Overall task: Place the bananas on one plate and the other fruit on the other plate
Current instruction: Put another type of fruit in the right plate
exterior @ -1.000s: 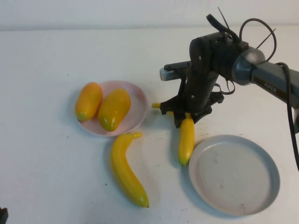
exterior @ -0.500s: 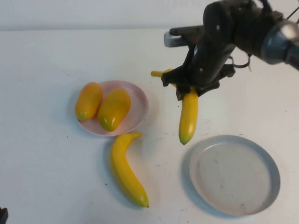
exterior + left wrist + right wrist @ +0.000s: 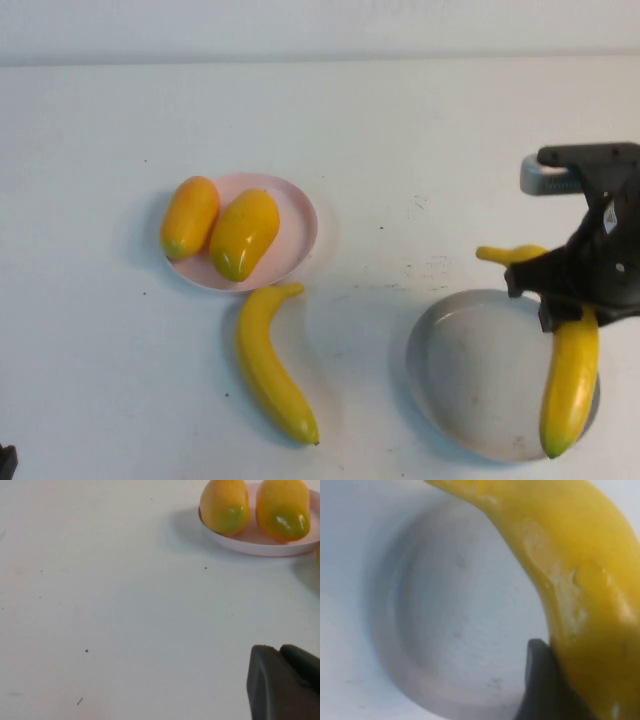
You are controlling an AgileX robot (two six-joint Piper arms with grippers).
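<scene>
Right end effector: clenched on one banana near its stem end, hanging over the right side of the grey plate; the fruit droops with its green tip near the plate's near rim.
Right wrist view: the held banana fills the frame above the grey plate, one dark finger pressed against it.
Left end effector: closed and empty, parked low over bare worktop on the robot's left, well apart from all fruit.
Second banana: lying on the worktop just in front of the pink plate, its stem touching or nearly touching the rim.
Other fruit: both mangoes rest on the pink plate, side by side; the left one overhangs the rim.
Step in hand: carrying the first banana to the grey plate; it appears not yet set down.
Next move: likely lower until the banana lies inside the rim, shift inward a little so the tip does not overhang, then let go.
After that: the second banana remains to be fetched.
</scene>
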